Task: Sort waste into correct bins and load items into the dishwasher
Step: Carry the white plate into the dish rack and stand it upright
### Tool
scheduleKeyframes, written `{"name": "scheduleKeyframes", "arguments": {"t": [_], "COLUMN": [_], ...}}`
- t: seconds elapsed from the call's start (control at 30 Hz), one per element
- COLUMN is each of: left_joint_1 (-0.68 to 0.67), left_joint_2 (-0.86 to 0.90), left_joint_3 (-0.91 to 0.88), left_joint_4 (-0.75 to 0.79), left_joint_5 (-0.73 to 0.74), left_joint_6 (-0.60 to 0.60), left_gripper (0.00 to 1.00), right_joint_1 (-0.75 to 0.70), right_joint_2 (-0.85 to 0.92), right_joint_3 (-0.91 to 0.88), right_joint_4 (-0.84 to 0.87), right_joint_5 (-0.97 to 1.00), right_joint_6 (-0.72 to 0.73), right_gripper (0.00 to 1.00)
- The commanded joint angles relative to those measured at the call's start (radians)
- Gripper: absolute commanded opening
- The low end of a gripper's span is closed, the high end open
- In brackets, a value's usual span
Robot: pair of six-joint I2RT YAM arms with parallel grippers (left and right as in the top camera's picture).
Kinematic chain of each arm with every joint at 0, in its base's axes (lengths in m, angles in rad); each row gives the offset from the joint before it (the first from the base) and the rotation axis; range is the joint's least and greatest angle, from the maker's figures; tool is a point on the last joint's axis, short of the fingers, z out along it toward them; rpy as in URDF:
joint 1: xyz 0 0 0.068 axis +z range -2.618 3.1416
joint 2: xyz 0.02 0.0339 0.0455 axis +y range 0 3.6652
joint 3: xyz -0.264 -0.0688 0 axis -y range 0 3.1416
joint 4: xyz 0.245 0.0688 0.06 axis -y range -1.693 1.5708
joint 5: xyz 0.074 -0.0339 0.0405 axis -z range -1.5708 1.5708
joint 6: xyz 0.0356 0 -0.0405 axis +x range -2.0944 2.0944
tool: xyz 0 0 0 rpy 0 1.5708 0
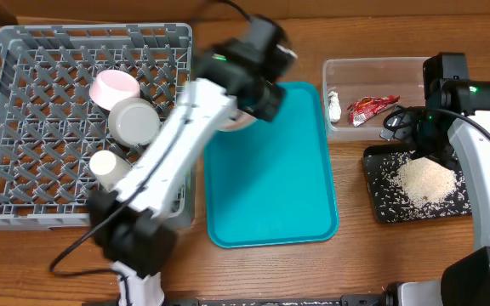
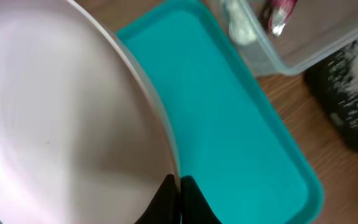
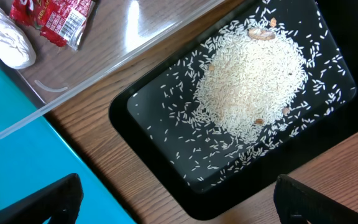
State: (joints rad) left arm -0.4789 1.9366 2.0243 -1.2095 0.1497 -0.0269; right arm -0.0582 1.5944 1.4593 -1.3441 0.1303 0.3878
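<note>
- Plate (image 2: 61, 112) first: your left gripper (image 2: 179, 198) is pinching it. The rim runs down between the two dark fingertips (image 2: 164, 200), and the white disc fills the wrist view to one side of the jaws.
- Under those jaws and out to their other side lies the teal tray (image 2: 229, 124). From overhead, the gripper hangs over the tray's far end.
- On the rack side of your left jaws, three pieces sit inside the rack close together: the pink bowl (image 1: 116, 85), the grey-green bowl (image 1: 134, 121) just beside it, and the cup (image 1: 106, 166) a little further along.
- Your right gripper (image 3: 179, 202) has its jaws spread wide with nothing between them. Its fingers show only at the two bottom corners of the wrist view.
- Below and ahead of those jaws is the black tray (image 3: 148, 134). The rice (image 3: 253, 78) is heaped in its middle, with loose grains scattered over the floor around the heap.
- Ahead of the right jaws and off to one side stands the tub (image 3: 166, 31), near the black tray with a strip of table (image 3: 86, 137) between them.
- Inside the tub, the tissue (image 3: 5, 37) and the wrapper (image 3: 51, 18) lie just beside each other.
</note>
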Motion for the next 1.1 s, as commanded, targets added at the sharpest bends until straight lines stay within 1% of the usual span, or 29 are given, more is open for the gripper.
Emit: {"name": "scheduleKeyframes", "arguments": {"t": [0.0, 0.1, 0.13, 0.33, 0.4, 0.5, 0.67, 0.8, 0.87, 1.03, 1.07], "left_joint_1": [0.105, 0.201, 0.255, 0.421, 0.462, 0.510, 0.554, 0.581, 0.595, 0.626, 0.628], "left_joint_2": [-0.035, -0.030, -0.027, -0.012, -0.004, 0.014, 0.057, 0.105, 0.123, 0.178, 0.182], "left_joint_3": [0.011, 0.010, 0.006, 0.005, 0.004, 0.003, 0.001, 0.001, 0.000, 0.000, 0.000], "left_joint_4": [-0.016, -0.025, -0.029, -0.047, -0.053, -0.069, -0.083, -0.110, -0.119, -0.147, -0.153], "left_joint_5": [0.220, 0.415, 0.508, 0.717, 0.763, 0.795, 0.810, 0.807, 0.786, 0.662, 0.644], "left_joint_6": [0.033, 0.084, 0.104, 0.130, 0.141, 0.156, 0.163, 0.208, 0.214, 0.214, 0.214], "left_gripper": [0.04, 0.04, 0.04, 0.04, 0.04, 0.04, 0.04, 0.04, 0.04, 0.04, 0.13], "right_joint_1": [-0.005, -0.005, -0.005, -0.005, -0.005, -0.005, -0.005, -0.005, -0.005, -0.005, -0.005], "right_joint_2": [-0.021, -0.022, -0.022, -0.021, -0.022, -0.022, -0.021, -0.021, -0.022, -0.021, -0.022], "right_joint_3": [0.028, 0.028, 0.028, 0.028, 0.028, 0.028, 0.028, 0.028, 0.028, 0.028, 0.028], "right_joint_4": [0.006, 0.006, 0.006, 0.006, 0.006, 0.006, 0.005, 0.003, 0.000, 0.003, 0.003], "right_joint_5": [0.000, 0.000, 0.000, 0.000, 0.000, 0.000, 0.000, 0.000, 0.000, 0.000, 0.000], "right_joint_6": [-0.003, -0.003, -0.003, -0.003, -0.003, -0.002, -0.003, -0.003, -0.003, -0.002, -0.002], "right_gripper": [1.00, 1.00, 1.00, 1.00, 1.00, 1.00, 1.00, 1.00, 1.00, 1.00, 1.00]}}
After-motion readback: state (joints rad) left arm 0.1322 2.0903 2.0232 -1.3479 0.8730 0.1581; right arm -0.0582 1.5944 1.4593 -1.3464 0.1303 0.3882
